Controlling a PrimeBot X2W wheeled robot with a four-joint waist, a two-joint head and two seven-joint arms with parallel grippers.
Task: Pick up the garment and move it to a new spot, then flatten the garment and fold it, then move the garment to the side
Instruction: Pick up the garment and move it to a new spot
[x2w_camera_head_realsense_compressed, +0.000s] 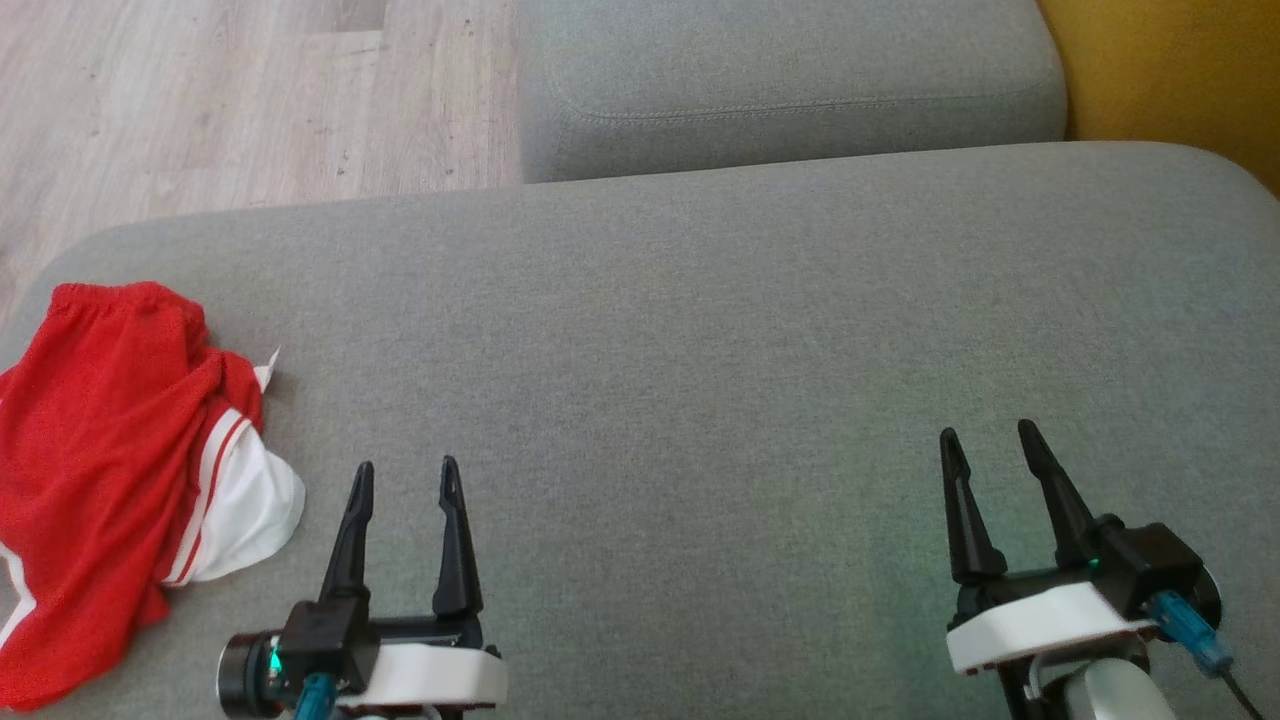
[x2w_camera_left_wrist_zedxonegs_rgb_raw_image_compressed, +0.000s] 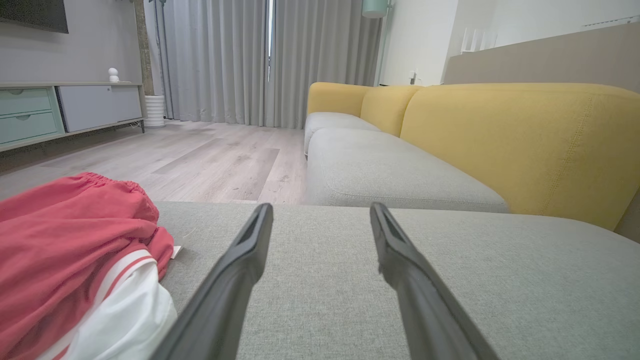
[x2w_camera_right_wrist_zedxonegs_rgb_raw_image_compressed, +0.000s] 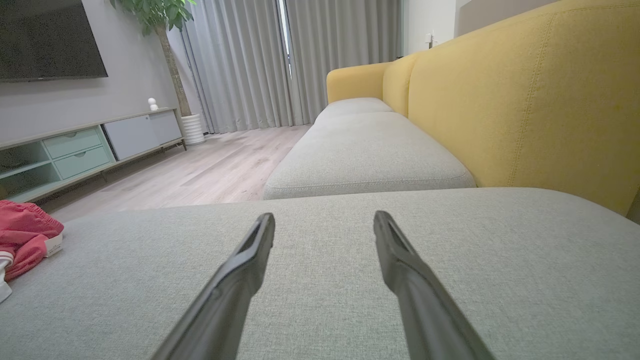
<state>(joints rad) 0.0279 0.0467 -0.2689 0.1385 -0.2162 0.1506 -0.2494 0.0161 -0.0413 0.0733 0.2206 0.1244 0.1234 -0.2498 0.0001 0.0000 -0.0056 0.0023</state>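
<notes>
Left end effector (x2w_camera_head_realsense_compressed: 405, 478) and right end effector (x2w_camera_head_realsense_compressed: 988, 440) are standing open, empty. Grabbing the bunched garment (x2w_camera_head_realsense_compressed: 110, 470) by one layer, you are risking dragging it off the sofa (x2w_camera_head_realsense_compressed: 700, 350).

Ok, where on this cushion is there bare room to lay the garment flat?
The grey cushion is bare from the left hand across to the right hand, up to its far edge and toward the yellow backrest. Crowded at the left end, where the garment lies bunched.

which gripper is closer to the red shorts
The left gripper, open just right of the red and white shorts at the left end of the grey seat cushion; the right gripper hangs far across it.
</notes>
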